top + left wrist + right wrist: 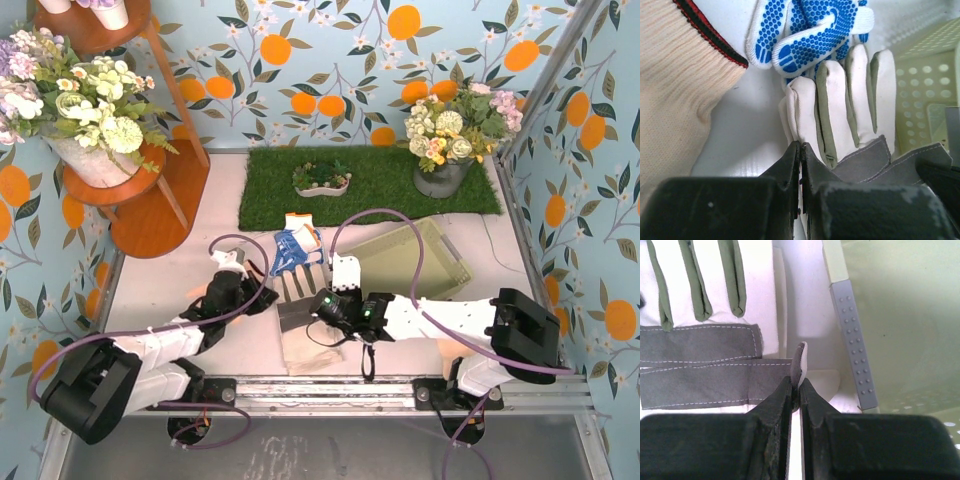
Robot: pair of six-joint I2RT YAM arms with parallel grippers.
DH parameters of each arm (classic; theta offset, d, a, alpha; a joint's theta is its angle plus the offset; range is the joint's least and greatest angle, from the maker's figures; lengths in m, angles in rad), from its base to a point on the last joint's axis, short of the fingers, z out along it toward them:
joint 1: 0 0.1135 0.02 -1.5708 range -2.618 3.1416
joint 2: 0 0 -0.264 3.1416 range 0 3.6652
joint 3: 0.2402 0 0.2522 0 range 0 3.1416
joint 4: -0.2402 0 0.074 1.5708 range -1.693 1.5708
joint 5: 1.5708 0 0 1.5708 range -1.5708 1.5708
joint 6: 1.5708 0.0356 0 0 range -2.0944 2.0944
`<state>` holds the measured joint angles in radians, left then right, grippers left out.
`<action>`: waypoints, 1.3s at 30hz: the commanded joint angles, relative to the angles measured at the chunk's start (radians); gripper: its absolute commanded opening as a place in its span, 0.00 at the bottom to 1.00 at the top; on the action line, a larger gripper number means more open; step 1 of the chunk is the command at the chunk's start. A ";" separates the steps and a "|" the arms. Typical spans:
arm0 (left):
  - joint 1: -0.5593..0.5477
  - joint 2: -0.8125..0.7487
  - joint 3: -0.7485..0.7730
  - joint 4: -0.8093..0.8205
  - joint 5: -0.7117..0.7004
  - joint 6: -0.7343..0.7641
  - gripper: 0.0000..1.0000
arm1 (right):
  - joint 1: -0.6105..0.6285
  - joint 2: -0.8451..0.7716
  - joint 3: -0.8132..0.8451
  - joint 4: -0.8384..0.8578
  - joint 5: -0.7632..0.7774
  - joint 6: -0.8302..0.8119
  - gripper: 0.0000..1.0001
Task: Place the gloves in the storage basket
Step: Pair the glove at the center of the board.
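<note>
On a white table (150, 270), two robot arms are working over a scatter of gloves. Just right of the right gripper (799, 387), the one pale green storage basket (900, 315) is sitting with every glove lying outside it on the tabletop. Four gloves are showing. The overhead camera is catching three of them plainly: a grey-and-cream work glove (297, 292) between the two grippers, a blue-and-white glove (293, 248) just ahead of them, and a peach-tan glove (305, 352) behind the right gripper, toward the arm bases. The second peach-tan glove (680, 85) is mostly hiding under the left arm there; the left wrist camera is showing its ribbed cuff with red-and-black trim, left of the left gripper (800, 150). That gripper's jaws are pressing together, the tips lying against the work glove's outermost cream finger. Both wrist cameras are showing the right gripper clamping a raised fold at the work glove's grey cuff edge. Far ahead of both grippers, one small white dish (322, 186) is holding green plants.
</note>
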<state>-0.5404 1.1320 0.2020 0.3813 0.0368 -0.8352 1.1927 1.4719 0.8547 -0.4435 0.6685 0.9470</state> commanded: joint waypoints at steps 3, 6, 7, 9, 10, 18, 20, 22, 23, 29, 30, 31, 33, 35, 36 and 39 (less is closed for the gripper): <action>0.006 0.020 0.130 -0.114 -0.073 0.114 0.14 | 0.023 0.009 -0.014 -0.027 0.011 0.007 0.00; 0.007 0.026 0.165 -0.155 -0.081 0.129 0.42 | 0.028 0.026 -0.006 -0.048 0.022 0.028 0.00; 0.007 0.023 0.177 -0.174 -0.085 0.135 0.47 | 0.030 0.034 0.002 -0.062 0.029 0.036 0.00; 0.007 -0.001 0.194 -0.209 -0.098 0.155 0.58 | 0.040 0.051 0.018 -0.085 0.047 0.048 0.00; 0.007 -0.019 0.206 -0.232 -0.111 0.166 0.64 | 0.048 0.057 0.025 -0.090 0.056 0.054 0.00; 0.007 -0.100 0.425 -0.536 -0.292 0.295 0.73 | 0.056 0.083 0.038 -0.091 0.061 0.108 0.00; 0.007 -0.079 0.487 -0.568 -0.265 0.320 0.73 | 0.057 0.082 0.036 -0.093 0.059 0.122 0.00; 0.005 -0.060 0.510 -0.566 -0.184 0.298 0.73 | 0.059 0.081 0.030 -0.100 0.065 0.140 0.00; 0.002 -0.050 0.507 -0.553 -0.145 0.278 0.72 | 0.059 0.080 0.028 -0.104 0.069 0.149 0.00; -0.114 -0.021 0.383 -0.397 -0.081 0.155 0.65 | 0.059 0.099 0.033 -0.128 0.099 0.165 0.00; -0.137 -0.013 0.368 -0.370 -0.081 0.134 0.65 | 0.059 0.104 0.035 -0.135 0.099 0.165 0.00; -0.164 -0.005 0.356 -0.338 -0.081 0.118 0.63 | 0.059 0.110 0.039 -0.144 0.101 0.166 0.00; -0.209 0.018 0.333 -0.285 -0.079 0.087 0.61 | 0.060 0.117 0.042 -0.160 0.104 0.173 0.00; -0.236 0.044 0.308 -0.226 -0.071 0.059 0.59 | 0.064 0.124 0.039 -0.177 0.116 0.186 0.00; -0.245 0.059 0.292 -0.193 -0.067 0.048 0.58 | 0.066 0.129 0.036 -0.184 0.120 0.194 0.00; -0.259 0.115 0.251 -0.093 -0.040 0.021 0.55 | 0.080 0.150 0.033 -0.217 0.134 0.225 0.00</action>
<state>-0.7826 1.2011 0.4805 0.0708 -0.0395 -0.7486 1.2522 1.6070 0.8669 -0.5915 0.7338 1.1130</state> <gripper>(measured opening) 0.568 0.033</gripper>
